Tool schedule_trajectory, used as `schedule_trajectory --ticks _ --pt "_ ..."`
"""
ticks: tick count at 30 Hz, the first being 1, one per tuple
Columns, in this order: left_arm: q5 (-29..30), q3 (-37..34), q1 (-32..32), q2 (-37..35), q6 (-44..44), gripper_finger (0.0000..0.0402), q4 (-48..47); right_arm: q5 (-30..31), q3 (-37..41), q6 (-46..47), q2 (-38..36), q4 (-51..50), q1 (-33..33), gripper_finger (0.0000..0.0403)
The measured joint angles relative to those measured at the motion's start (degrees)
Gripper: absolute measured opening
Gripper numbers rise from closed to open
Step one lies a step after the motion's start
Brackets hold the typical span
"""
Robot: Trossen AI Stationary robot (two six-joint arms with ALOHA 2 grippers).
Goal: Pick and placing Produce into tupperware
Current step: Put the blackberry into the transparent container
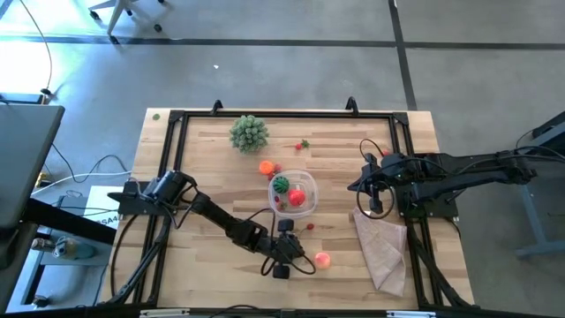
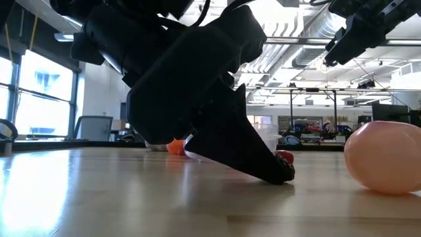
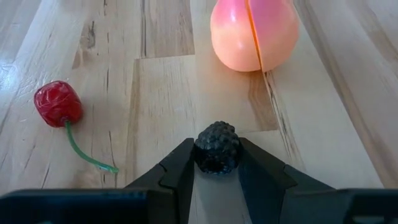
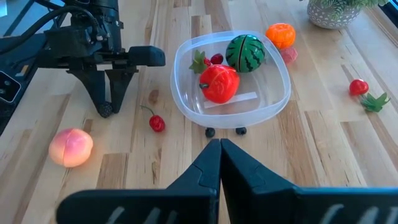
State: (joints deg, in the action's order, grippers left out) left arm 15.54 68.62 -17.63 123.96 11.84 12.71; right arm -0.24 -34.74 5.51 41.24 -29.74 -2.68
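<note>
My left gripper (image 3: 216, 177) is shut on a small black bumpy berry (image 3: 216, 148) low over the near middle of the table (image 1: 212, 185). A pink-orange peach (image 3: 254, 31) lies just beyond the fingertips, and a red cherry (image 3: 58, 102) with a green stem lies beside them. The clear round tupperware (image 4: 273, 93) holds a red tomato (image 4: 219, 83), a small watermelon (image 4: 245, 52) and a strawberry (image 4: 202, 61). An orange (image 4: 281, 34) lies on the wood beside it. My right gripper (image 4: 219, 149) hangs shut and holds nothing, high at the table's right. My left gripper pinches the black berry by its two sides (image 3: 200, 154) between its two fingers, at their free ends. The fingers slant down from the table's left. The fingertips (image 2: 279, 172) reach the tabletop; whether the berry is lifted clear, I cannot tell.
Two tiny dark berries (image 4: 210, 132) lie against the tupperware's wall. A small red piece with green leaves (image 4: 360, 88) and a bushy potted plant (image 1: 249, 132) are toward the far edge. A tan cloth (image 1: 381, 247) lies at the near right. A black frame (image 1: 282, 116) borders the table.
</note>
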Motion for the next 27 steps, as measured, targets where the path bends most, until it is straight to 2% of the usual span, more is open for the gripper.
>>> schedule_trajectory --ticks 5,14,22,27 --pt "-0.66 -0.09 0.07 -1.86 0.56 0.0104 -2.68 0.01 0.00 0.01 0.01 -0.01 0.00 0.0000" --pt "-0.69 -0.04 0.04 -10.02 -0.40 0.0104 -10.15 0.01 0.00 0.00 -0.01 0.11 0.00 0.0000" --pt "6.99 0.03 1.36 -20.76 -4.57 0.0103 -22.23 0.00 0.00 0.01 -0.03 0.20 0.00 0.0000" --pt "8.25 0.11 5.32 -26.58 -4.55 0.0103 -28.19 0.01 0.00 0.00 0.01 -0.02 0.00 0.0000"
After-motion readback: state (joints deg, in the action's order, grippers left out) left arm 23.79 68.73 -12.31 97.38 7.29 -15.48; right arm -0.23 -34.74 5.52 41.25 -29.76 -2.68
